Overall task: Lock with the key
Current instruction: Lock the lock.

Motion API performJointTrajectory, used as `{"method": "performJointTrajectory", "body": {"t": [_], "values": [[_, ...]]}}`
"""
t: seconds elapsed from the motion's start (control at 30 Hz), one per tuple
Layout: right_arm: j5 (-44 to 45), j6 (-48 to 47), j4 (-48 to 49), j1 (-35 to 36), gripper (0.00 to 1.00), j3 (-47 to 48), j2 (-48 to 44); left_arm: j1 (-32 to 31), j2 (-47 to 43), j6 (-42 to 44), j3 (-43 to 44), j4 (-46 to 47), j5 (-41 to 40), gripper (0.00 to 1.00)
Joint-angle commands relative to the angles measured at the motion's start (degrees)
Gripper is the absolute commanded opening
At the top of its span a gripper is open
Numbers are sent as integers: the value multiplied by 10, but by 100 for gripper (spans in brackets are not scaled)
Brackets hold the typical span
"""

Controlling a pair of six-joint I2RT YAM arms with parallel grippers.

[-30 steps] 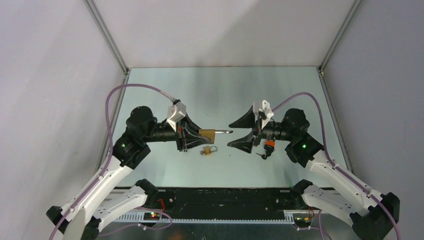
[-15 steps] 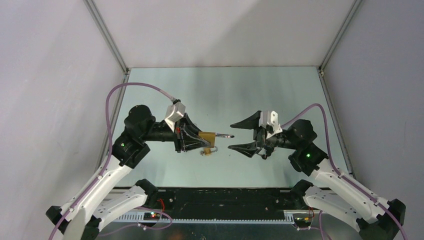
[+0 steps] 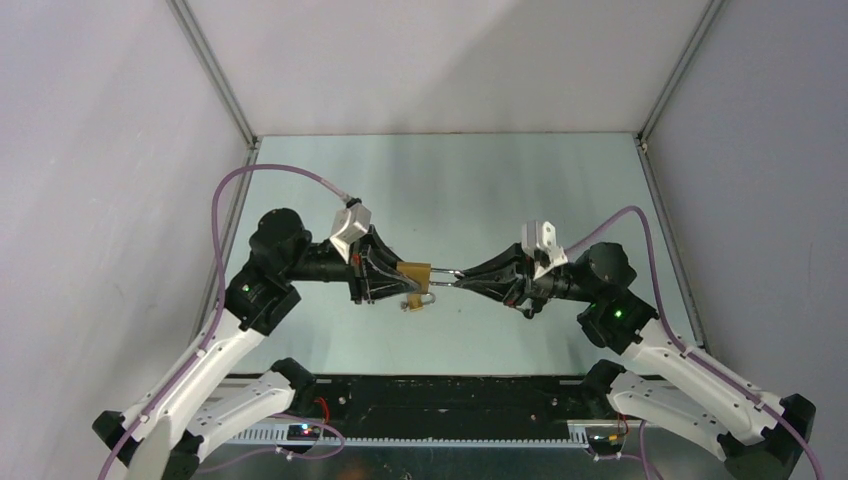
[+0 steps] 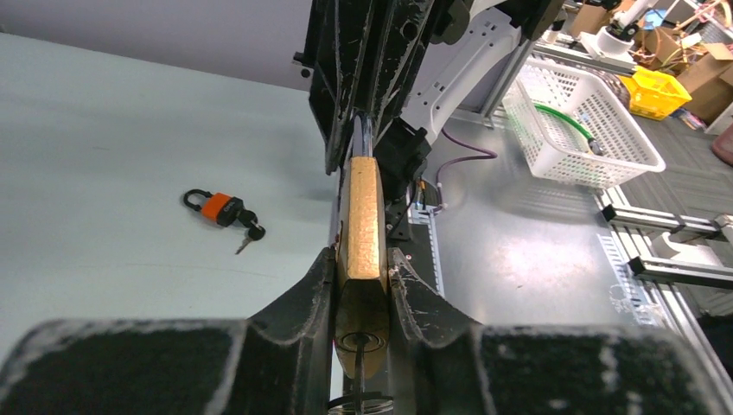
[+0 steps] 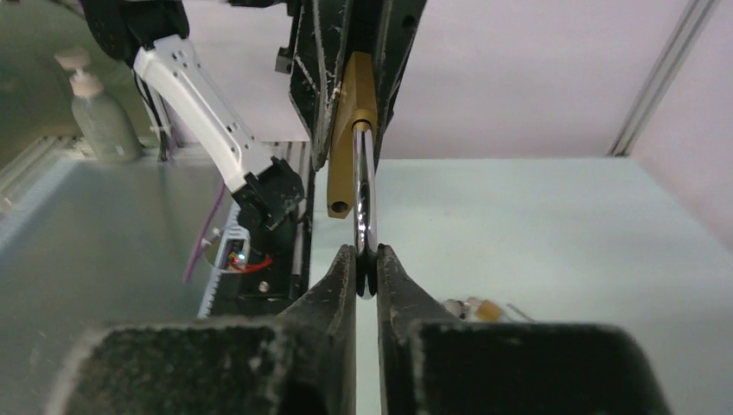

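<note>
My left gripper (image 3: pixel 398 273) (image 4: pixel 361 259) is shut on the body of a brass padlock (image 3: pixel 414 272) (image 4: pixel 364 212), held above the table with its silver shackle (image 3: pixel 446 271) (image 5: pixel 364 194) pointing right. A key (image 4: pixel 361 363) sits in the keyhole on the padlock's underside, its ring hanging below. From the right, my right gripper (image 3: pixel 462 280) (image 5: pixel 366 259) is shut on the end of the shackle, fingertips pinching the bar from both sides. One leg of the shackle is out of the body's open hole (image 5: pixel 338 207).
A second small brass padlock (image 3: pixel 417 301) (image 5: pixel 481 309) lies on the table under the held one. An orange padlock with keys (image 4: pixel 221 208) lies further right, under my right arm. The two arms meet over the table's near middle. A white basket (image 4: pixel 588 130) stands off the table.
My right gripper closed on the shackle; a second ago it stood wide open at the shackle's end. The left gripper kept the padlock nearly still.
</note>
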Motion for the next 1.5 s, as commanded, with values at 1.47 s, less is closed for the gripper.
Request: {"method": "performJointTrajectory", "body": {"t": [1.47], "values": [[24,133,76,156,0,78,158,-71,68,-34,14,203,-126,0]]}}
